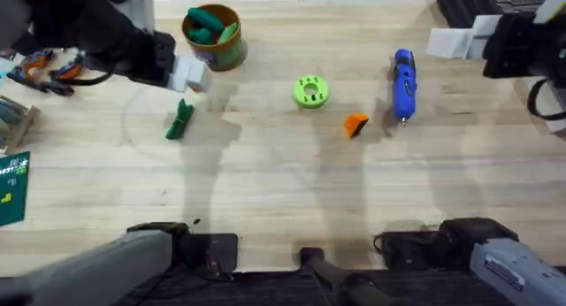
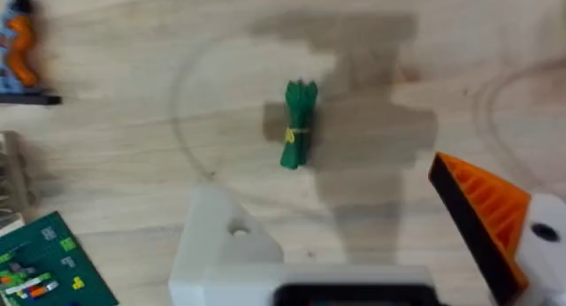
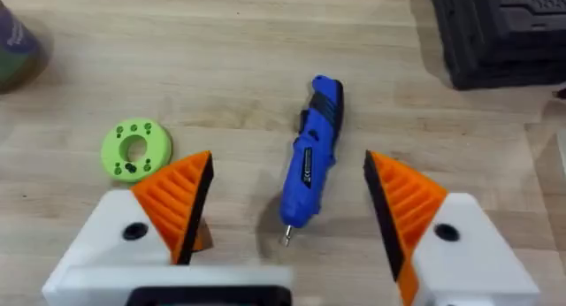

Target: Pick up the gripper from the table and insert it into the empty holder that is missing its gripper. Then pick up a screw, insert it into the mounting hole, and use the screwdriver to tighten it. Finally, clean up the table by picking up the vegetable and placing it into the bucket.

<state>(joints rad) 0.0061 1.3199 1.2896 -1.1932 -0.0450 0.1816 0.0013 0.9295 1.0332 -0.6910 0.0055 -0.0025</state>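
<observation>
On the pale wood-grain surface [image 1: 283, 200] we saw the small orange ribbed plastic wedge gripper [image 1: 355, 124] lying between the lime-green perforated ring [image 1: 309, 91] and the smooth blue cylindrical screwdriver [image 1: 403, 83]. The left end effector [image 2: 371, 244], one white holder [image 2: 221, 244] bare, the other orange-padded, stood apart above the slender green vegetable [image 2: 298, 123]. The right end effector [image 3: 287, 200] gaped above the screwdriver. The round mustard bucket [image 1: 213, 37] held green pieces.

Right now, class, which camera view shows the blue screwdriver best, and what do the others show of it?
The right wrist view: the screwdriver lies whole between that gripper's orange pads, its metal tip visible. The overhead view shows the screwdriver whole but smaller, near the orange gripper piece. The left wrist view looks at the vegetable instead.
</observation>
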